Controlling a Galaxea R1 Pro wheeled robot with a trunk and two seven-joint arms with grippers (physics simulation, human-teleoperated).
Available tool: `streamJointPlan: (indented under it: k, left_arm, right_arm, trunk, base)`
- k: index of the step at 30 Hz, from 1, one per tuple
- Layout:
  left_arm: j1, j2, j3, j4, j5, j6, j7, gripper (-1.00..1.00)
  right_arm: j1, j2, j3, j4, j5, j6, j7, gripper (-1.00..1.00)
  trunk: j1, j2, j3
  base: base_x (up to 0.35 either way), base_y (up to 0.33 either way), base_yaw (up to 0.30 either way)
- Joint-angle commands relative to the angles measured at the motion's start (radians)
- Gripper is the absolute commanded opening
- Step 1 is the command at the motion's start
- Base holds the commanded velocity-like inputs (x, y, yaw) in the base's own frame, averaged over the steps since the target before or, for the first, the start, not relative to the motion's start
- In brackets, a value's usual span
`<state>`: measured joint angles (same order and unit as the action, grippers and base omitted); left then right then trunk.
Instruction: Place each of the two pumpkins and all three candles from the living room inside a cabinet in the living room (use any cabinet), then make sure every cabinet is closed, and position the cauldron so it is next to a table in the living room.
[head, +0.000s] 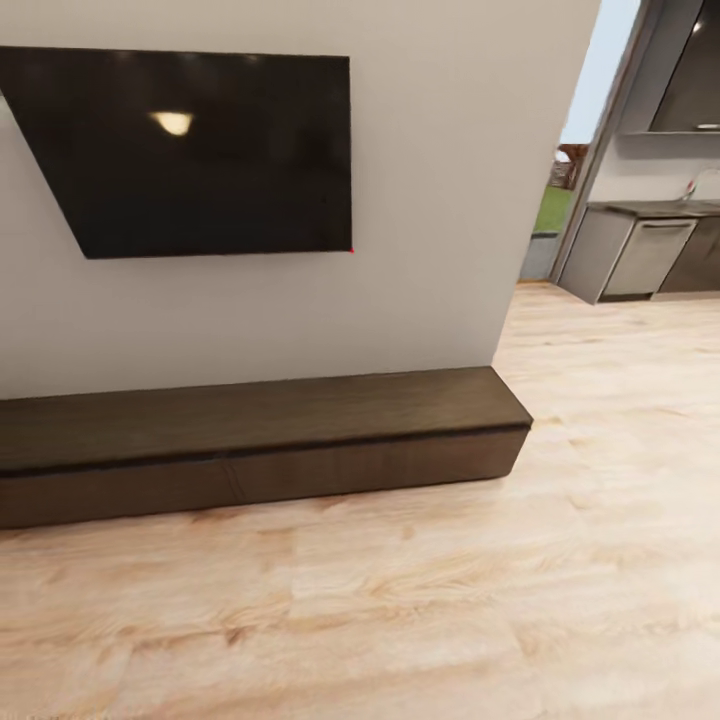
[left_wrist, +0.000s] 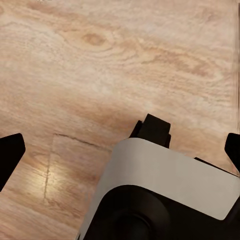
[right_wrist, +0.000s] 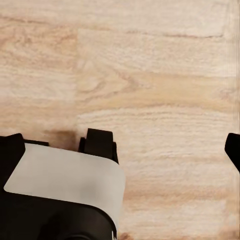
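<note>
The long low dark-brown cabinet (head: 300, 468) runs along the foot of the white wall, and its flat drawer fronts look shut. The pumpkins, candles, cauldron and glass table are out of view. My left gripper (left_wrist: 120, 152) hangs open over bare wooden floor, with one dark fingertip (left_wrist: 10, 155) at each side of the left wrist view and nothing between them. My right gripper (right_wrist: 120, 147) is open too above the floor planks, holding nothing, its fingertips (right_wrist: 233, 149) spread wide.
A black TV (head: 190, 150) hangs on the wall above the cabinet. Past the wall's right corner are grey kitchen units (head: 650, 255) and a bright doorway (head: 560, 205). Light wooden floor (head: 420, 600) stretches in front. A white-and-black robot part (left_wrist: 165, 190) sits below each gripper.
</note>
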<state>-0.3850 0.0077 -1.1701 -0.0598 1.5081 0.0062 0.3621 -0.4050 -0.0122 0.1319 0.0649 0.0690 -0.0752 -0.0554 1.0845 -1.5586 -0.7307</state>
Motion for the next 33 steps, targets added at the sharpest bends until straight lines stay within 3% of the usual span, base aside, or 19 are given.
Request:
streamJointPlan:
  k: [1,11,33]
  left_arm:
    - [0.0,0.0,0.0,0.0,0.0,0.0,0.0,1.0]
    - [0.0,0.0,0.0,0.0,-0.003,0.001,0.0,1.0]
    - [0.0,-0.004,-0.001,0.0,-0.003,0.001,0.0,1.0]
  right_arm:
    - [0.0,0.0,0.0,0.0,0.0,0.0,0.0,1.0]
    - [0.0,0.0,0.0,-0.002,0.0,0.0,-0.001,1.0]
    - [0.0,0.0,0.001,-0.001,-0.001,0.002,0.003,1.0]
  trunk:
    - [0.0,0.0,0.0]
    - [0.0,0.0,0.0]
    - [0.0,0.0,0.001]
  base:
    - [0.289,-0.173,0.292]
    - [0.304,-0.145,0.172]
    - [0.324,-0.089,-0.047]
